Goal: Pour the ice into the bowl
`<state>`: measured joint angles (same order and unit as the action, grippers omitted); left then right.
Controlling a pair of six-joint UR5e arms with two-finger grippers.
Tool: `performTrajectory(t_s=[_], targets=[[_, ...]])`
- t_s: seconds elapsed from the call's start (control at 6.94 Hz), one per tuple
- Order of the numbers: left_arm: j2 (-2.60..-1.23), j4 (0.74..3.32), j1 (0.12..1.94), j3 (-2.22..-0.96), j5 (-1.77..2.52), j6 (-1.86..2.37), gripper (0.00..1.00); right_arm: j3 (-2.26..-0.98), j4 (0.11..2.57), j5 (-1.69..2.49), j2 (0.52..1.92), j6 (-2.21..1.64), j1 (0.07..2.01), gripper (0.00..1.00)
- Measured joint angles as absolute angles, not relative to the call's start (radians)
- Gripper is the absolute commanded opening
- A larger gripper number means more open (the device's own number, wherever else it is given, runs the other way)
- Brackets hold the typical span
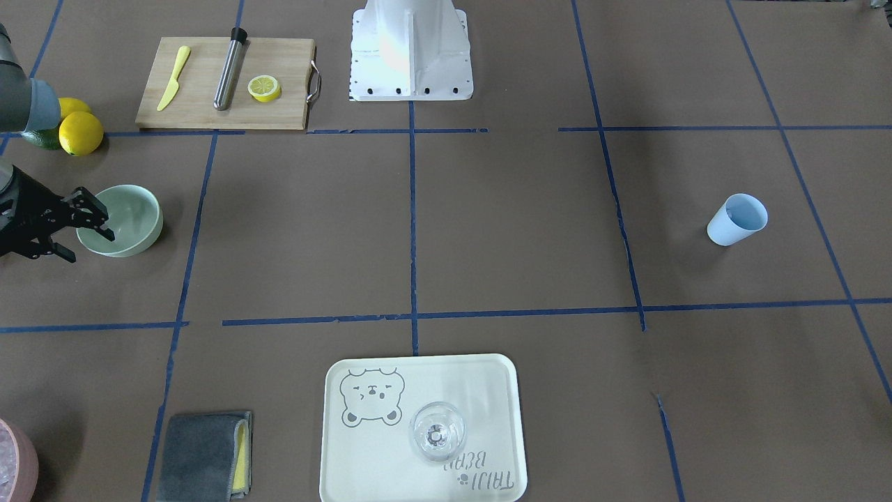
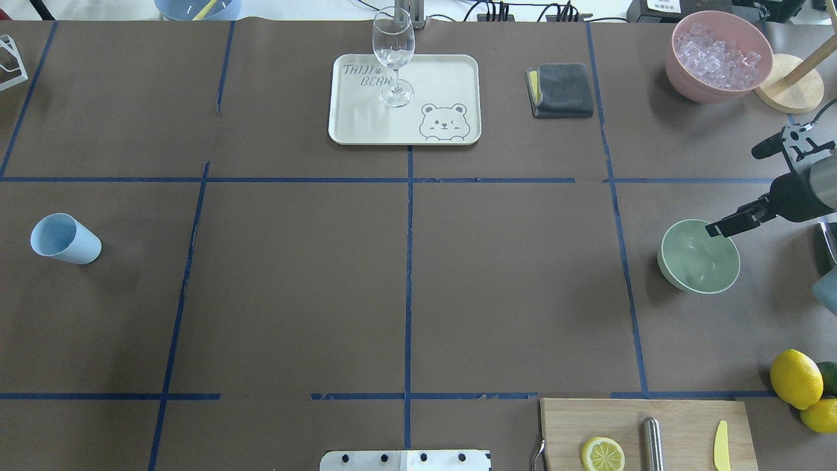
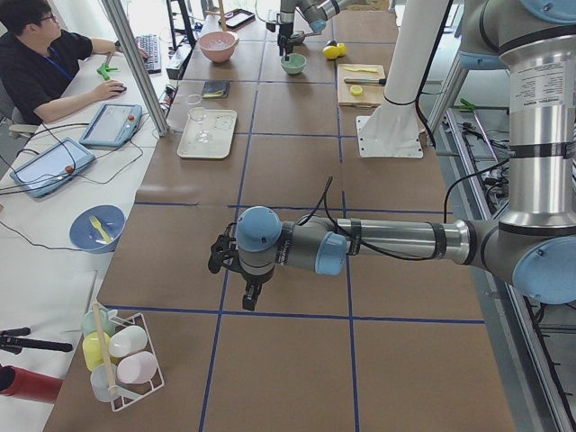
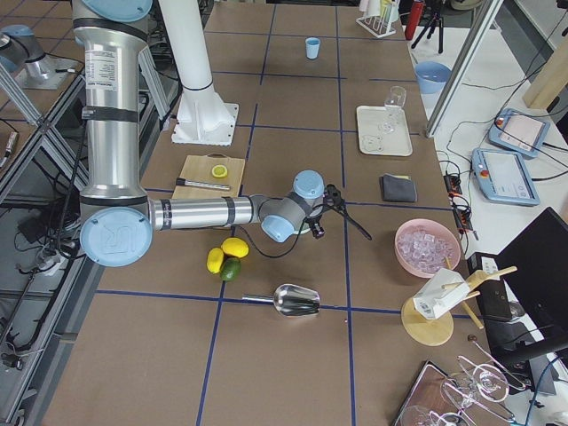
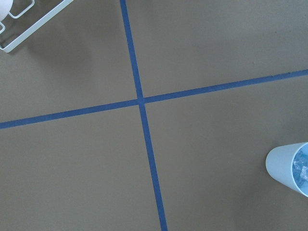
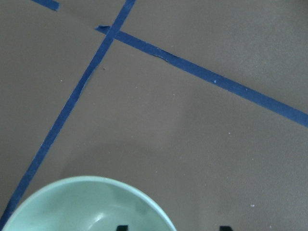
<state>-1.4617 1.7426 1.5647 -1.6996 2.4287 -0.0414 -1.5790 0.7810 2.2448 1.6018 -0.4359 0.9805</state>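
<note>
The mint-green bowl (image 1: 124, 222) stands at the table's right end and also shows in the overhead view (image 2: 698, 256) and the right wrist view (image 6: 91, 207); its inside looks empty. My right gripper (image 1: 89, 240) is open and empty, one finger over the bowl's rim, and also shows in the overhead view (image 2: 735, 191). A blue cup (image 2: 65, 239) stands far off on the left side, with ice (image 5: 302, 166) inside it. My left gripper (image 3: 218, 256) hovers above the table short of the cup; it is open.
A pink container (image 2: 719, 55) of ice stands at the far right. A tray (image 2: 451, 78) holds a wine glass (image 2: 393, 55), with a grey cloth (image 2: 562, 90) beside it. A cutting board (image 1: 223, 84), lemons (image 1: 80, 132) and a metal scoop (image 4: 297, 300) are near the bowl.
</note>
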Motion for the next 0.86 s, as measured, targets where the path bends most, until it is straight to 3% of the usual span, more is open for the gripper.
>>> performTrajectory(t_s=[0.58,0.86], targets=[[-1.459,1.743,1.564,-1.698,2.43,-0.041,1.0,-1.616,0.778,2.198,1.581,-0.552,0.956,0.0],[-1.458,1.743,1.564,-1.699,2.43,-0.041,1.0,-1.647,0.786,2.19,1.494,-0.729,0.929,0.0]])
